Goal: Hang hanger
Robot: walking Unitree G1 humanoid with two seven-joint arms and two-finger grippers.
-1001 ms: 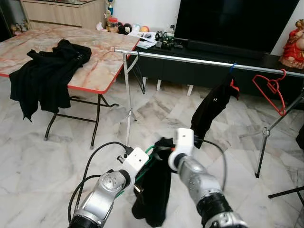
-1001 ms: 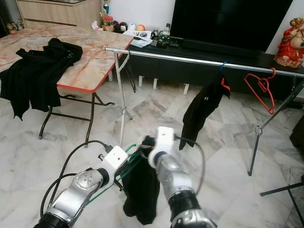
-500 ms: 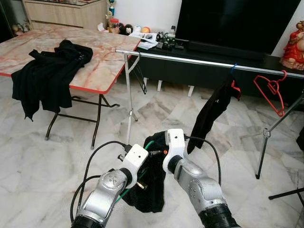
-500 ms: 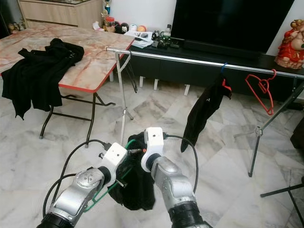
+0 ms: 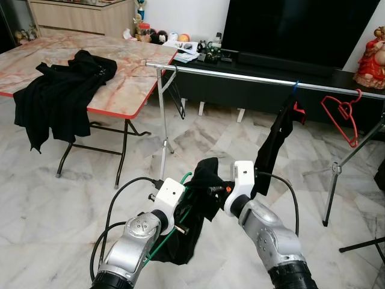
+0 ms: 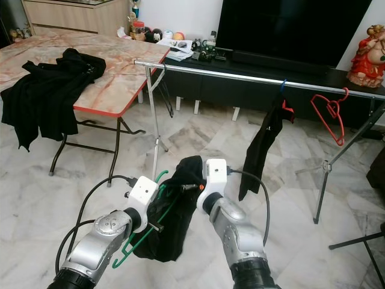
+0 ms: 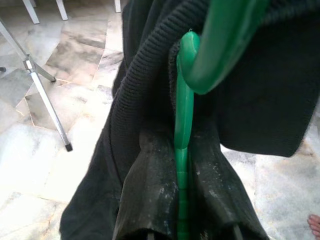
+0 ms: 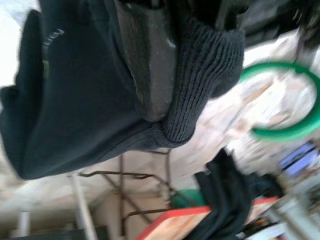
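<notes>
A green hanger (image 5: 163, 236) with a black garment (image 5: 198, 201) draped on it hangs low in front of me, between my two arms. My left gripper (image 7: 182, 165) is shut on the hanger's stem just below its hook, with its fingers (image 7: 145, 200) pressed against the cloth. My right gripper (image 5: 213, 189) is shut on the garment's ribbed edge (image 8: 200, 65), and the green hook (image 8: 285, 100) shows beyond it. The silver clothes rail (image 5: 252, 77) runs across the room farther ahead and above both grippers.
Another black garment (image 5: 274, 141) and a red hanger (image 5: 340, 114) hang on the rail. The rail's left stand (image 5: 163, 138) and right tripod (image 5: 337, 174) rest on the marble floor. To the left is a folding table (image 5: 126, 90) with black clothes (image 5: 60, 96). A TV cabinet stands behind the rail.
My right gripper has moved right, drawing the garment's edge up and sideways, so the cloth is now stretched between the grippers. The left gripper keeps its hold on the hanger.
</notes>
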